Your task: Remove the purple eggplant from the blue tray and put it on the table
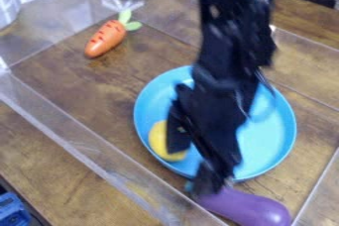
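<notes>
Eggplant (248,208) lies beside the blue tray (275,141), open fingers (223,161) near its stem.

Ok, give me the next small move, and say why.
I'd raise the open gripper straight up without closing it: the eggplant already appears to lie on the table, outside the tray, and the fingers hang close to its stem.
</notes>
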Tool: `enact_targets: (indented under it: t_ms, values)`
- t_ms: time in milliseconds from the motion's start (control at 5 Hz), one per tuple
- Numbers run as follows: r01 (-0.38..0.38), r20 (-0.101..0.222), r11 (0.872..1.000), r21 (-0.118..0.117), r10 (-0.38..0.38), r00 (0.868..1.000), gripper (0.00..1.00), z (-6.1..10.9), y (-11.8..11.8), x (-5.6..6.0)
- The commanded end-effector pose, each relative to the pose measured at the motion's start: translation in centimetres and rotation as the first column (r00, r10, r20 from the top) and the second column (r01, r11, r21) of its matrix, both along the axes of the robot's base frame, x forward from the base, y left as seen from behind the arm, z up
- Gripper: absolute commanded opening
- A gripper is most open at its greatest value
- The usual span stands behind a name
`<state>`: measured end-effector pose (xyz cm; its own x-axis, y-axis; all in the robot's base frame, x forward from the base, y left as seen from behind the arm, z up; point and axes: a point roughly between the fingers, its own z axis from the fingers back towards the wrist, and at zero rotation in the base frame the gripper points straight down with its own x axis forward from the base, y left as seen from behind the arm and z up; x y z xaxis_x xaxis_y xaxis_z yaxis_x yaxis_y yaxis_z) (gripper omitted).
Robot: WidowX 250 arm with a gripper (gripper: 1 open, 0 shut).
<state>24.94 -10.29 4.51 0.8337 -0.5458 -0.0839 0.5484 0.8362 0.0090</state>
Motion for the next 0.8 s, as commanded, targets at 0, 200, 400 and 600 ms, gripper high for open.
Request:
enact_targets:
  t_ms: [0,200,400,600]
  values:
    - [-0.004,0.059,1.0,-0.027,0.006,0.998,1.0,0.2,-1.2,1.3]
    - [-0.013,0.066,0.999,-0.038,0.015,0.998,1.0,0.0,-1.7,1.5]
    - [-0.047,0.067,0.998,-0.046,0.05,0.996,1.0,-0.8,-0.4,1.7]
    - [-0.084,0.068,0.995,-0.055,0.087,0.994,1.0,-1.4,0.8,2.0]
